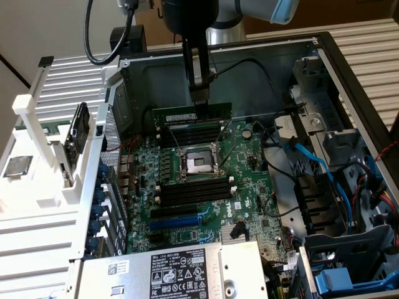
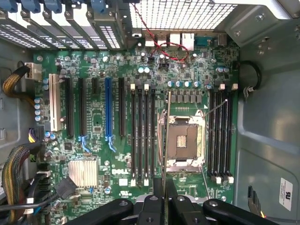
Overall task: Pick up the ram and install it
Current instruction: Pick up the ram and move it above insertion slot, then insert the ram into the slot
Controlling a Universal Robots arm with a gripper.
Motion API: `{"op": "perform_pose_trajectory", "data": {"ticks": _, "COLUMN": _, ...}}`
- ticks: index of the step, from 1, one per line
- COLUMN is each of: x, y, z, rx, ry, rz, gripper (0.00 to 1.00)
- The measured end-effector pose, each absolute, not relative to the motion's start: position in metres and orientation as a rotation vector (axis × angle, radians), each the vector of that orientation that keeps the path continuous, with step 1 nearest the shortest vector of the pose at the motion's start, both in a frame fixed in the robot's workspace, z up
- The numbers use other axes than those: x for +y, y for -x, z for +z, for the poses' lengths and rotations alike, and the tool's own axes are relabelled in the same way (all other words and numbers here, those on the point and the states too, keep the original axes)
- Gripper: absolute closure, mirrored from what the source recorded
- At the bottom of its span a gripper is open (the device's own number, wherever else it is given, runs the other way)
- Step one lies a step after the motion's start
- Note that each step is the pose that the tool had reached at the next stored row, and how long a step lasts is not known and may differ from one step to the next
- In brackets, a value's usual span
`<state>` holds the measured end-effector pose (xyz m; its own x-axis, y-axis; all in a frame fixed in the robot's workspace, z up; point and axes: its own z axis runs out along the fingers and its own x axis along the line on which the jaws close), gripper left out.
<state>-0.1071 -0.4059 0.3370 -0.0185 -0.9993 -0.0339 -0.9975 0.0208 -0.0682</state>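
The ram (image 1: 192,114), a long green stick with a pale label, hangs level above the motherboard (image 1: 249,187) inside the open computer case. My gripper (image 1: 201,94) reaches down from above and is shut on the stick's upper edge near its middle. The stick floats well above the strip between the processor socket and the near group of black memory slots (image 1: 187,134). In the wrist view the ram (image 2: 167,136) appears edge-on as a thin line running out from my gripper (image 2: 165,199), alongside the socket (image 2: 186,140) and between two groups of slots (image 2: 143,136).
A white rack (image 1: 37,187) at the exterior view's left carries a silver processor chip (image 1: 17,166). Blue and black cables (image 1: 312,162) and drive bays crowd the exterior view's right. A labelled power supply (image 1: 181,271) sits in front. The case's back wall (image 1: 249,81) is well behind the ram.
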Motion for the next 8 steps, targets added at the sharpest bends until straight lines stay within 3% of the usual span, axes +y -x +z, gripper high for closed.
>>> {"op": "perform_pose_trajectory", "data": {"ticks": 8, "x": -0.4059, "y": 0.1071, "z": 0.3370, "rx": 2.192, "ry": 2.149, "rz": -0.038, "gripper": 0.87}}
